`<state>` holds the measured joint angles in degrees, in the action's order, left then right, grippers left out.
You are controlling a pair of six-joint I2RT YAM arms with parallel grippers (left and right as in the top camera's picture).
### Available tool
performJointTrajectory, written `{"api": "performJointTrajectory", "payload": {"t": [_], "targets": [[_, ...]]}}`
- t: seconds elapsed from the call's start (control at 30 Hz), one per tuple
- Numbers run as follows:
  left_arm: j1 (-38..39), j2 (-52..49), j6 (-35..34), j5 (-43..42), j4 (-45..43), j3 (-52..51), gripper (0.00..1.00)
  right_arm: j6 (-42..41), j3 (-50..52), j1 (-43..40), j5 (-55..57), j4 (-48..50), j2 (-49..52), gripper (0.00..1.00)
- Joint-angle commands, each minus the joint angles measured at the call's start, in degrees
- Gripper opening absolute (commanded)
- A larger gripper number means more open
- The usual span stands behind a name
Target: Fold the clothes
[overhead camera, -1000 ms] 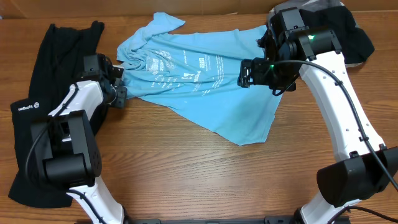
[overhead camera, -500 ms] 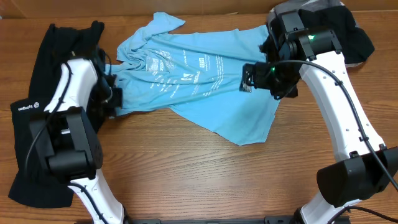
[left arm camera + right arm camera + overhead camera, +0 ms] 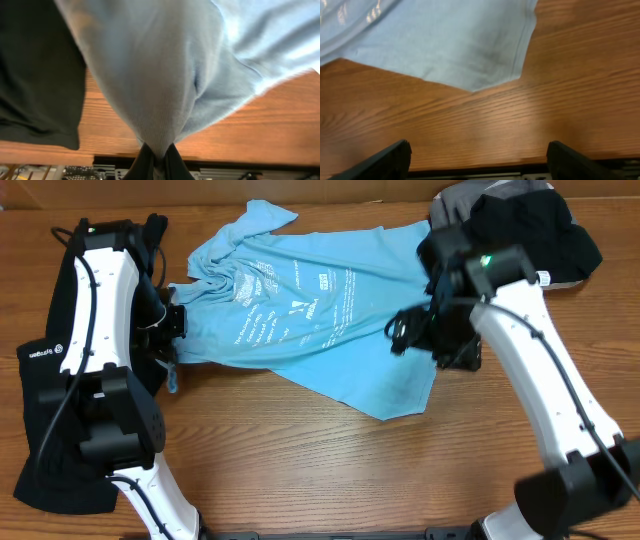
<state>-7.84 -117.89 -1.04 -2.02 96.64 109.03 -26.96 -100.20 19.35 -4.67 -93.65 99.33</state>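
Note:
The light blue T-shirt [image 3: 310, 315] with white lettering lies spread across the back middle of the table. My left gripper [image 3: 172, 345] is shut on its left edge; in the left wrist view the blue cloth [image 3: 160, 75] hangs pinched between the fingers [image 3: 145, 162]. My right gripper [image 3: 418, 338] is open and empty above the shirt's right part; the right wrist view shows the shirt's lower corner [image 3: 470, 45] and bare wood between the fingers [image 3: 390, 160]. A long black garment [image 3: 60, 360] with a small white logo lies at the left. Black and grey folded clothes [image 3: 530, 230] sit at the back right.
The wooden table [image 3: 330, 470] stretches in front of the shirt. The black garment also shows in the left wrist view [image 3: 40, 75], beside the held cloth. Both arm bases stand at the table's front edge.
My left gripper has moved up, lifting the shirt's left edge with it. My right gripper has moved toward the front over the shirt's right part.

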Motion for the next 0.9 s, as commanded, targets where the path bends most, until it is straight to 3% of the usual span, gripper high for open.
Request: {"api": "performJointTrajectory", "payload": {"t": [0.0,0.23,0.43,0.6,0.87], "targets": [[2.1,3.0,2.8,-4.2,0.2,-0.6,0.04,-5.4,8.9,2.9,1.0,2.7,-5.1,0.9],[6.6,6.4,2.8,-3.9,-1.6,-0.6,0.04,-8.9,29.4,5.8,-1.8,18.7,-7.5,0.89],[7.2,9.6,1.7,-4.0,-4.0,-0.5,0.04,-10.0,42.1,5.7,-1.7,36.5,-7.4,0.82],[7.2,13.9,1.0,-3.7,-6.1,-0.5,0.04,-10.9,49.4,5.7,-0.4,47.1,-7.4,0.76],[7.2,22.2,-0.3,-1.6,-11.7,-0.5,0.04,-14.3,55.0,5.7,0.8,56.2,-5.1,0.7]]}}
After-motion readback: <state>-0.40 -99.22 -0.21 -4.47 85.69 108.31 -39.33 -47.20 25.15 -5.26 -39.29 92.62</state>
